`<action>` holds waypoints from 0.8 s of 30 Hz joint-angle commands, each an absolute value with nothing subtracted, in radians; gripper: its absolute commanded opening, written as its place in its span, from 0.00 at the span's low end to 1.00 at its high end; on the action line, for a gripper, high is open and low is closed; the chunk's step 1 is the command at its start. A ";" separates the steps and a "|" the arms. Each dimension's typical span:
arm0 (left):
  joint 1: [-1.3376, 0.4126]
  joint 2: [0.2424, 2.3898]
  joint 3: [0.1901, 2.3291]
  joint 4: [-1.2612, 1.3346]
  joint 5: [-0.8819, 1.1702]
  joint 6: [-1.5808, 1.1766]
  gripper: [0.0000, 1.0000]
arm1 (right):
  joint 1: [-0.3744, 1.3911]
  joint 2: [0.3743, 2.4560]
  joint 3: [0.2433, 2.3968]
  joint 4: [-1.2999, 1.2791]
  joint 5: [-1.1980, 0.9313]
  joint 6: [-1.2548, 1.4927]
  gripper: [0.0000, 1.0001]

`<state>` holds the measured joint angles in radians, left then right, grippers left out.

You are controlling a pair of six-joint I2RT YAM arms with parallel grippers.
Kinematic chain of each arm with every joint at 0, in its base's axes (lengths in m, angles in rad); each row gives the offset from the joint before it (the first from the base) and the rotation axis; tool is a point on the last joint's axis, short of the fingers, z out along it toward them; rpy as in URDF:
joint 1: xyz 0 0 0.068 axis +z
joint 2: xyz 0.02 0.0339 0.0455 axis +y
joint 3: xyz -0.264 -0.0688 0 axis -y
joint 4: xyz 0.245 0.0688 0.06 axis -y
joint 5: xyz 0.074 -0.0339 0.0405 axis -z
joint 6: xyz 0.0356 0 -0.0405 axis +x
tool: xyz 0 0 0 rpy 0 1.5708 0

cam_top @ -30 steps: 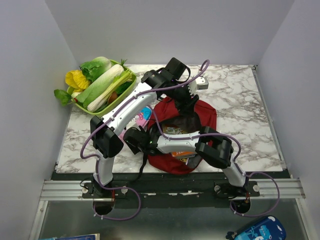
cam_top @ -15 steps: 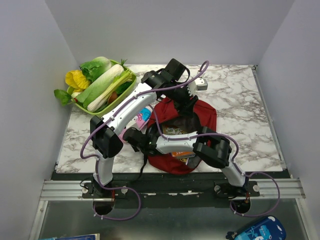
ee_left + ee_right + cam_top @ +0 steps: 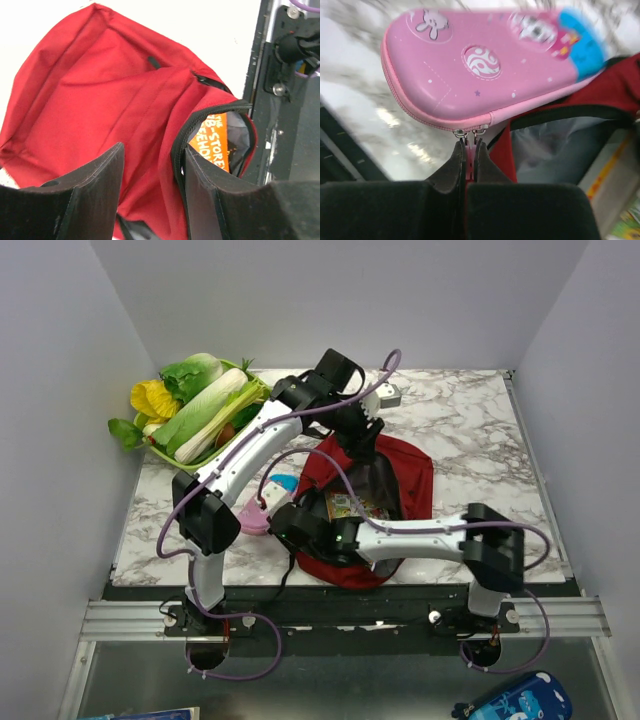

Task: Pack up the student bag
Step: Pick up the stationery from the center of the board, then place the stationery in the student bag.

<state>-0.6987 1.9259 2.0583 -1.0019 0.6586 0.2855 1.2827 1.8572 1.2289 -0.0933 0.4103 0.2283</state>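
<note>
The dark-red student bag lies open on the marble table in front of both arms. My left gripper is part open around its far rim, with a fold of red fabric and the black zipper edge between the fingers. Inside the bag shows an orange book. My right gripper is at the bag's left side, shut on the zipper tab of the pink pencil case. In the right wrist view the case hangs off the fingertips of the gripper, beside the bag's grey lining.
A green basket of vegetables stands at the back left. The small grey object behind the bag is my left arm's wrist camera. The table's black front edge runs just below the bag. A blue case lies below the table at the lower right.
My right gripper closed on the pencil case's zipper tab and rose. The case shifted toward the near left. The left arm moved slightly back and left.
</note>
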 commanded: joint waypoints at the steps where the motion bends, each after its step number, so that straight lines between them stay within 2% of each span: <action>1: -0.631 1.921 2.072 -0.944 0.598 0.232 0.57 | 1.351 1.620 1.203 -0.101 0.457 0.114 0.01; 11: -0.621 1.890 2.037 -0.927 0.606 0.229 0.56 | 1.396 1.268 1.109 -0.317 0.635 0.167 0.01; 24: -0.635 1.822 2.009 -0.914 0.640 0.209 0.53 | 1.408 1.094 1.029 -0.506 0.799 0.276 0.01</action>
